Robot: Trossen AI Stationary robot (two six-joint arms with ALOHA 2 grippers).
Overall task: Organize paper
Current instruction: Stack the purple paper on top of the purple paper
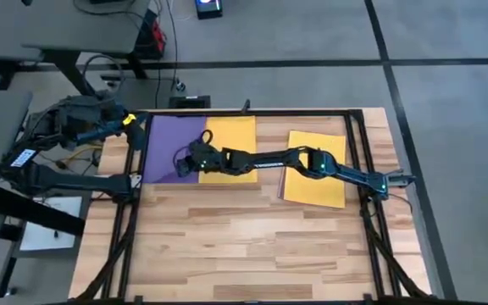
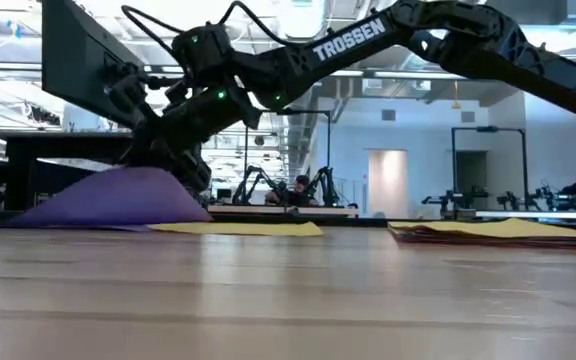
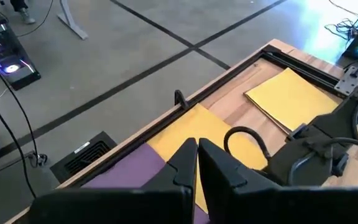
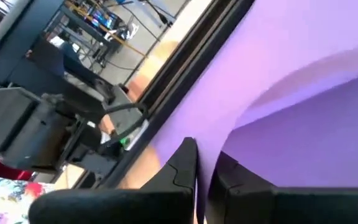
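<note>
Fingers of the right arm (image 1: 195, 158) are clamped on the purple sheet's (image 1: 166, 146) right edge, tenting it off the surface beside the yellow sheet (image 1: 232, 135), while the left arm's fingers (image 3: 197, 163), together, hover far-left.

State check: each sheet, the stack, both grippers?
purple sheet: on the table, right edge bulged up in a hump at the right gripper.
yellow sheet: flat beside the purple one, partly under the right arm.
stack: flat at the table's right, yellow on top, darker edges below.
right gripper: at the purple sheet's raised edge, fingers nearly together.
left gripper: at the table's back-left corner, fingers closed, holding nothing.
</note>
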